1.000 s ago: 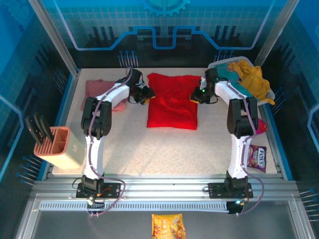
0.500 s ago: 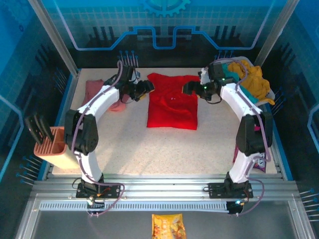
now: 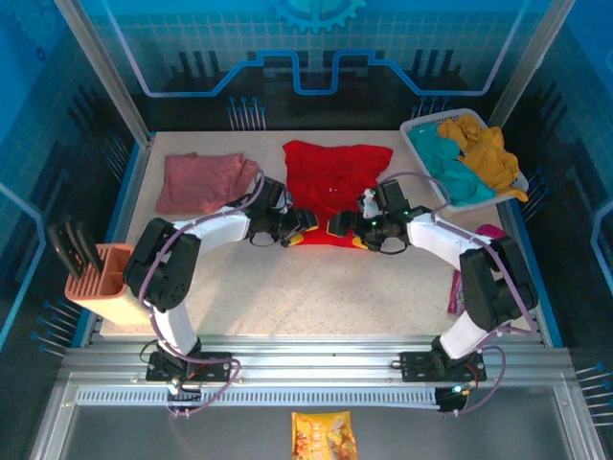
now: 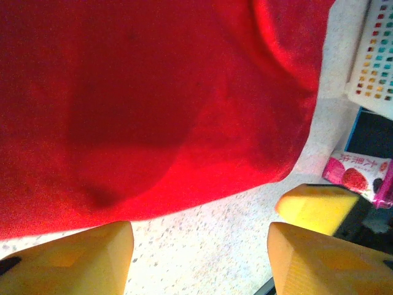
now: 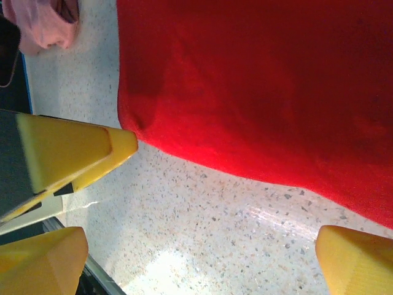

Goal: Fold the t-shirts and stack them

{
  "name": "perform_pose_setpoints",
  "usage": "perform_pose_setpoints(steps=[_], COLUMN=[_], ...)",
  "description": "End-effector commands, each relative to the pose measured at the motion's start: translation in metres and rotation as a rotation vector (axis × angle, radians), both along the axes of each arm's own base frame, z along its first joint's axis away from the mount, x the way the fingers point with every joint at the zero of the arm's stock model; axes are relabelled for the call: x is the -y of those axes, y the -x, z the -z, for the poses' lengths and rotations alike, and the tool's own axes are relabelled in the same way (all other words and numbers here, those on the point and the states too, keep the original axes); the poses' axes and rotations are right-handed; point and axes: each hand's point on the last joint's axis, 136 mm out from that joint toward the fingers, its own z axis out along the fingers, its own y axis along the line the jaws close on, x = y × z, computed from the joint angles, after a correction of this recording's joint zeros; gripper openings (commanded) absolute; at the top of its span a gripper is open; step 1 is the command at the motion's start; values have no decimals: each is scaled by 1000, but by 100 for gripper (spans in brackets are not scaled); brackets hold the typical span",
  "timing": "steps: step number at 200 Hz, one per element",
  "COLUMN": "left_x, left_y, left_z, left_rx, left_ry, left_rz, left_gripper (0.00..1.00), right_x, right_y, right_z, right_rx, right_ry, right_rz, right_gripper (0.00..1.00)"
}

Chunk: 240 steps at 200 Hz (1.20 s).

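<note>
Folding red t-shirt (image 3: 335, 182); left end effector (image 4: 202, 246), right end effector (image 5: 196, 264) agape, empty at near hem. Next likely: pinch hem, fold toward counter (image 3: 335, 287) far edge.

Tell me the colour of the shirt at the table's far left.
The soft cloth shirt is plain dusty pink; the top external view shows it best.

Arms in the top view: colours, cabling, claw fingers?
Both the left arm and right arm have white link shells, black joints and a purplish cable looped alongside, on black base plates. Left claw and right claw carry blunt yellow wedge fingers.
</note>
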Motion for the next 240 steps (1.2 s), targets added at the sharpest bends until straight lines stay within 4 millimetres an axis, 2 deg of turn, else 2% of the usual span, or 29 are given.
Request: perform_pose_setpoints(steps=[1, 24, 32, 41, 71, 100, 113, 133, 154, 162, 165, 176, 189, 204, 240], left_x=[2, -12, -18, -23, -34, -46, -57, -69, -77, -80, -80, -82, -83, -83, -87], left_y=[-13, -17, -18, -19, -22, -18, -16, -17, -15, -13, -12, -8, 0, 7, 18], left_z=[0, 15, 21, 29, 62, 65, 58, 36, 5, -5, -9, -18, -21, -17, 6], left_rx=[42, 20, 7, -6, -73, -77, -70, -36, 12, 27, 33, 48, 27, 11, -30], left_ry=[35, -15, -30, -46, -83, -140, -189, -203, -221, -225, -223, -213, -195, -182, -153], left_rz=[-17, -48, -57, -64, -63, -68, -67, -63, -42, -31, -27, -7, 17, 51, 69], left_gripper=[60, 59, 59, 59, 56, 54, 54, 54, 54, 55, 55, 56, 56, 56, 56], right_x=[4, 20, 25, 34, 41, 55, 64, 71, 74, 75, 75, 79, 86, 96, 111], right_y=[-25, -29, -32, -23, -13, -7, -8, -11, -15, -10, -16, -15, -12, -7, 8], right_z=[-6, 17, 20, 37, 64, 73, 71, 52, 21, 14, 2, -12, -21, -23, 1], right_rx=[71, 30, 32, -6, -62, -76, -76, -42, 11, 13, 39, 54, 50, 26, -83], right_ry=[-73, -75, -71, -54, -37, -10, -6, 9, 25, 30, 28, 36, 51, 70, 128], right_rz=[47, 77, 90, 102, 90, 115, 131, 128, 100, 87, 83, 79, 87, 95, 80], right_gripper=[96, 95, 95, 95, 94, 94, 94, 94, 93, 94, 94, 93, 93, 91, 79])
